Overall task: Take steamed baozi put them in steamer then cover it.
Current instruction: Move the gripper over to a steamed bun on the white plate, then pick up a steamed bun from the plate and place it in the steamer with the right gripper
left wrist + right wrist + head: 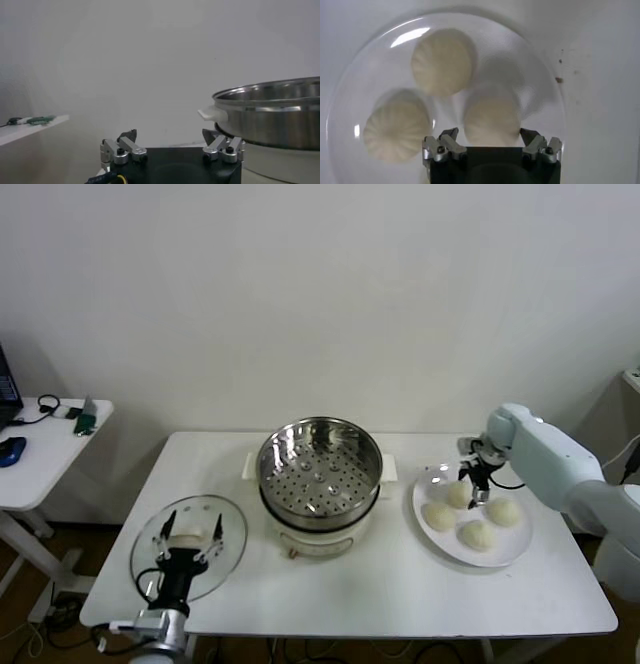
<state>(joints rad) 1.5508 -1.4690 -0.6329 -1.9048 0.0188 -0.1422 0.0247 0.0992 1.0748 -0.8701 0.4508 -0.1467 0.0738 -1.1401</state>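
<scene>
No text, label, brand, number or sign can be read in any of the views. The steamer (320,484) shows a small reddish mark on the front of its white base, too small to make out.

White table (400,594) carries steamer (320,484), cover (190,546) and plate (505,556).
</scene>
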